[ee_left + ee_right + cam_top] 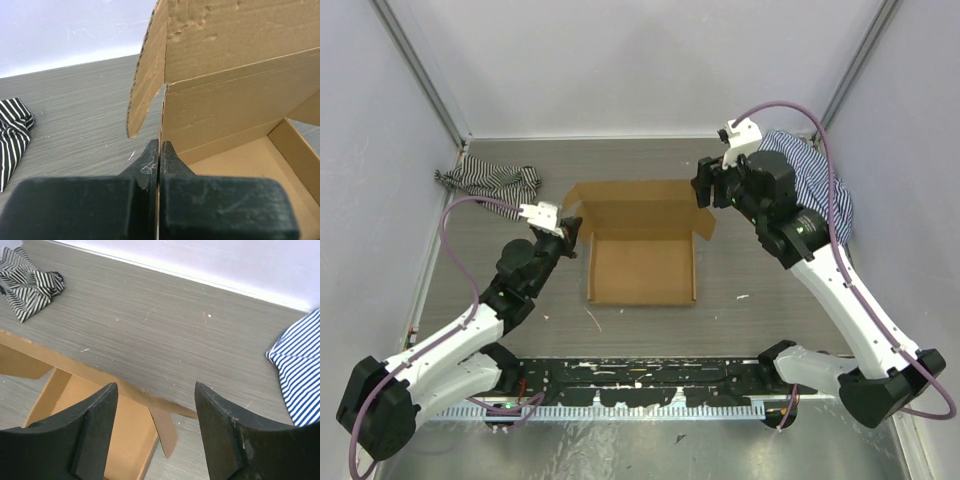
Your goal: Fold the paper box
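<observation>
Paper box [640,268] on desk [770,275]: looks light, stiff, easily dented. Your left end effector [159,148] pinches its left wall. Right end effector [155,386], fingers apart, hangs over its rear-right corner. Take flaps by edges.

Open table [720,320] lies near-side of the paper box [642,270]; black-striped cloth [488,180] crowds its far-left, blue-striped cloth [817,178] its far-right.

We note the left arm [450,350] reaching forward, elbow low. The left gripper [159,146] is pinched tight on a wall of the paper box [225,115]. The right arm [850,300] is stretched forward, wrist tipped down. The right gripper [156,390] has its jaws apart and holds nothing.
</observation>
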You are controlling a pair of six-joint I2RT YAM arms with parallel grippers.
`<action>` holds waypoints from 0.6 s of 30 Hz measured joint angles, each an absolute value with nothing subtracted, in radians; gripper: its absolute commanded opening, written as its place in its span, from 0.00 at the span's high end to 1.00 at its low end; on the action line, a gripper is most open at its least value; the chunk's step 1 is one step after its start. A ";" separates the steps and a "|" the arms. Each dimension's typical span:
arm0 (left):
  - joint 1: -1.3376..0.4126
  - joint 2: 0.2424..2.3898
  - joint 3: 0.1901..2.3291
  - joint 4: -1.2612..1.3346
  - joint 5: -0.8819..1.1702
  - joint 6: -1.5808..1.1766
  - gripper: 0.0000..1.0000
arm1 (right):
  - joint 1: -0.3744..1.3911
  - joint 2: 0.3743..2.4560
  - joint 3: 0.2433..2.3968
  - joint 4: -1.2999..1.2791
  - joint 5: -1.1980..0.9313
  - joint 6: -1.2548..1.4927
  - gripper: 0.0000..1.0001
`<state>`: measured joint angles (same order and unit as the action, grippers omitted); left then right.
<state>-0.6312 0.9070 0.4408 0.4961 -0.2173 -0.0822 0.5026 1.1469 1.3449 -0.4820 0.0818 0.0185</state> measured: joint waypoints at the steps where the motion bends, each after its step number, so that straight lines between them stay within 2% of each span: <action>1: -0.631 0.908 0.445 0.485 -0.220 -0.081 1.00 | 0.500 1.131 1.318 -0.472 0.094 0.024 0.31; 12: -0.631 0.961 0.526 0.377 -0.231 -0.073 1.00 | 0.302 1.068 1.156 -0.441 0.055 0.090 0.31; 18: -0.631 0.961 0.544 0.340 -0.236 -0.074 1.00 | 0.265 0.986 1.140 -0.439 -0.084 0.107 0.39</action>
<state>-0.6312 0.9611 0.5438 0.3401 -0.2359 -0.0738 0.2646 0.9855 1.1400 -0.4385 -0.0837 0.1074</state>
